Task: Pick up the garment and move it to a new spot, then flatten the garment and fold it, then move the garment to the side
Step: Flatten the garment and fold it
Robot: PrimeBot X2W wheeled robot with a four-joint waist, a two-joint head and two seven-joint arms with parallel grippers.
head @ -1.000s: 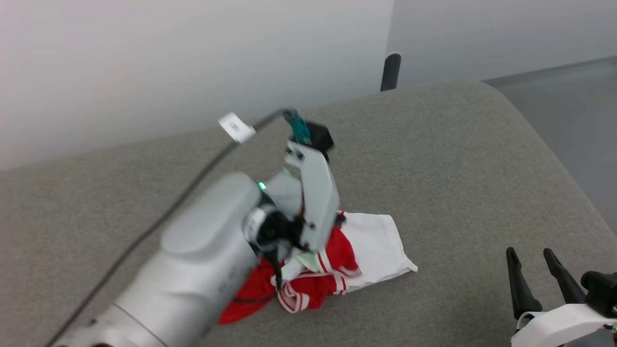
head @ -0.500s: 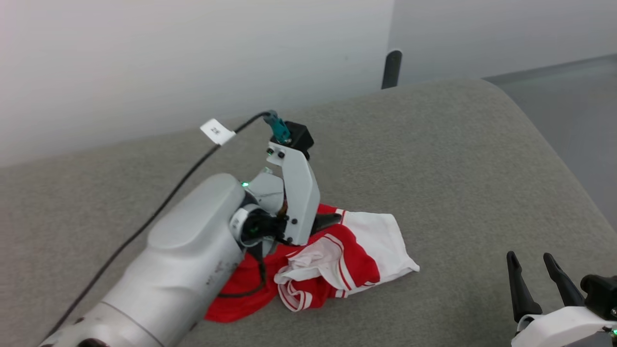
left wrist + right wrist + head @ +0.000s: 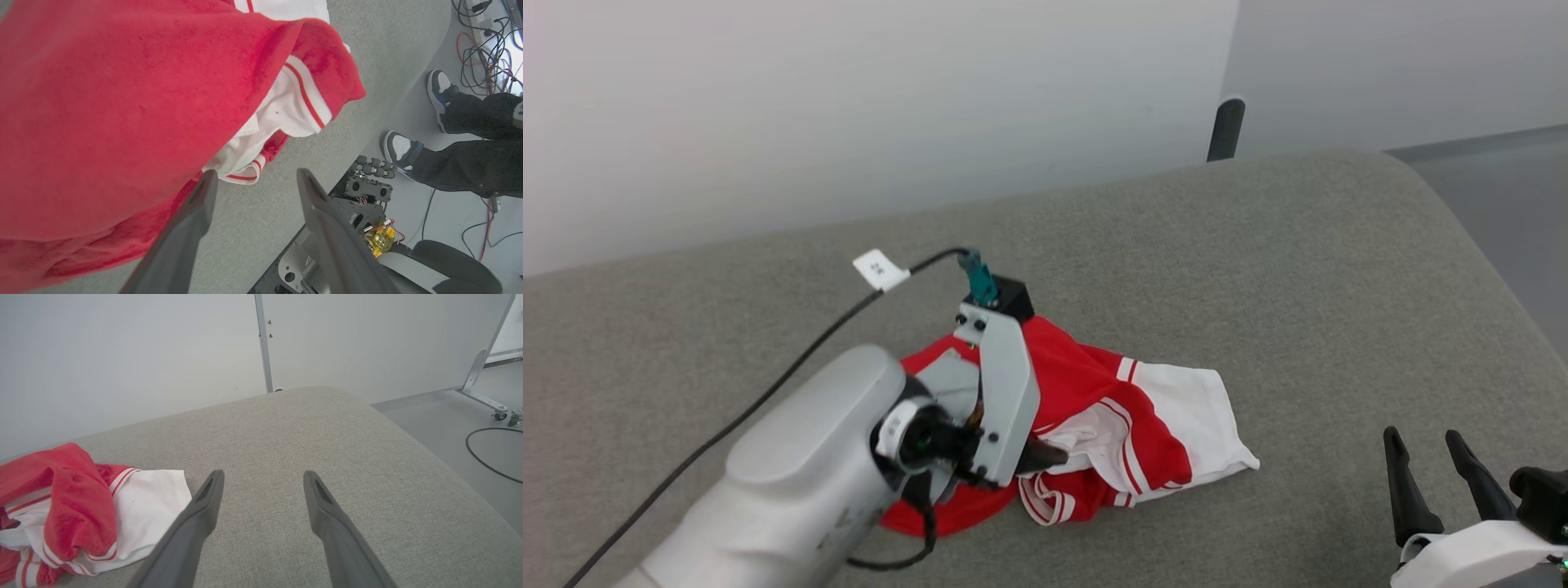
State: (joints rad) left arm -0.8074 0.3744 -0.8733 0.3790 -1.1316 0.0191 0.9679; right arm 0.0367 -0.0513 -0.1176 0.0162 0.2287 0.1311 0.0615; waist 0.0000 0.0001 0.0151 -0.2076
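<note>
Listing first the large, soft bright-red fabric garment (image 3: 1086,380) with white end panels and thin red-and-white striped trim: we find it crumpled in a heap on the grey fabric-covered desk (image 3: 1258,245), left of centre in the head view, with one white panel lying out to the right.

Left gripper (image 3: 257,175): we see it low over the heap's near side. Its two long dark fingers are spread, with bare desk between them. One finger (image 3: 192,212) lies along the red fabric's edge, and we cannot tell whether it touches. A black cable (image 3: 792,367) with a white tag (image 3: 880,269) runs along its pale arm.

Right gripper (image 3: 1421,437): at the lower right, well apart from the garment, with its fingers spread over bare desk and holding nothing.

Surroundings: a plain white wall (image 3: 849,106) behind the desk, and a dark upright post (image 3: 1225,131) at its far edge. We note a person in dark trousers and white-and-blue shoes (image 3: 402,149) on the floor beside loose cables (image 3: 482,53).
</note>
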